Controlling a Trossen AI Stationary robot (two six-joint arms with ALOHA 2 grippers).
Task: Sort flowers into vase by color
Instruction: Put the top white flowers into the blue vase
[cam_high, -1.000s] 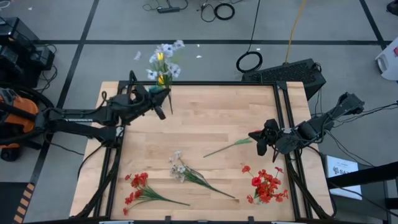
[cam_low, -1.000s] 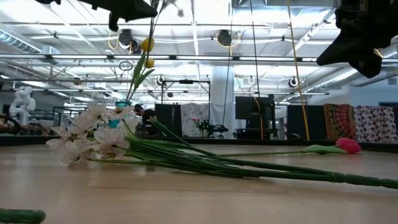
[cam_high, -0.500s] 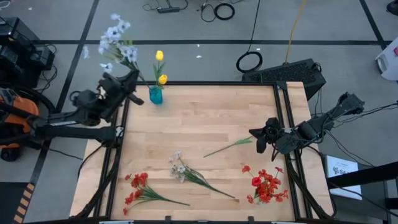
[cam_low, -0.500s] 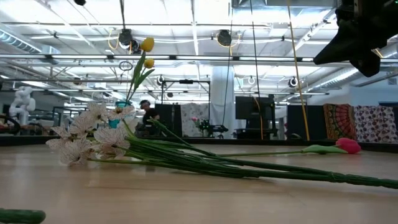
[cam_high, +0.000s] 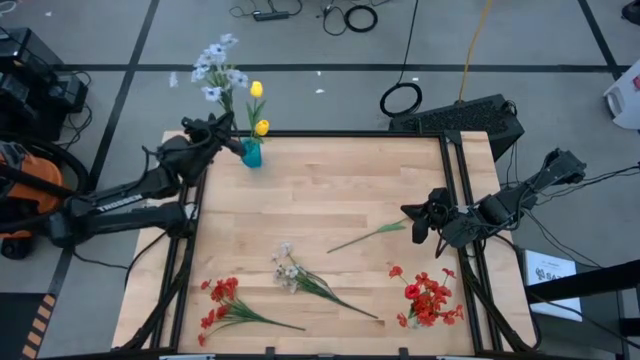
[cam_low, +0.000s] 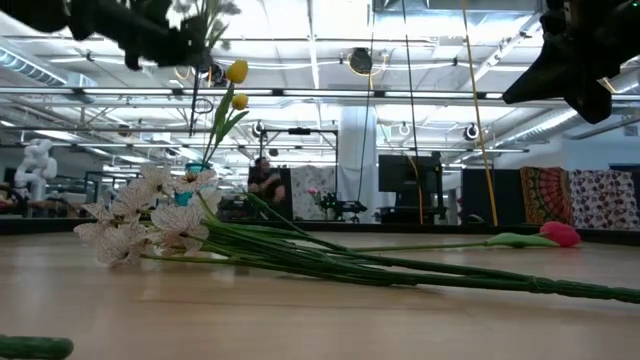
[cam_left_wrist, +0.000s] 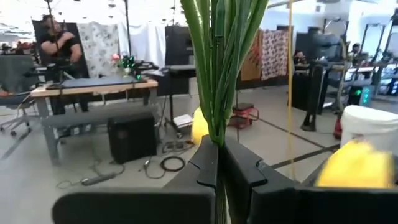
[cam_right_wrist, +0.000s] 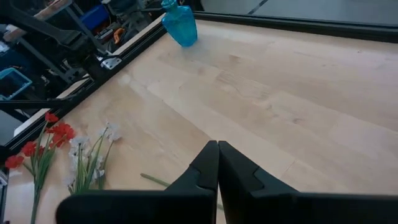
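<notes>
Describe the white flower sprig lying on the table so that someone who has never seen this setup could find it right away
Start at the light wooden table and go to its near edge, opposite the small teal-blue translucent vase in the far left corner. The sprig of small white blossoms on green stems lies flat near the middle of that edge, between two red sprays. It is the only white one on the tabletop.

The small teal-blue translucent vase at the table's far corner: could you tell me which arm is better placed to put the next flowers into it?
Left, probably. Its tool is shut on the white-blossomed green-stemmed sprig, right beside the small teal-blue translucent vase. The right tool, shut and empty, hangs near the table's opposite edge.
</notes>
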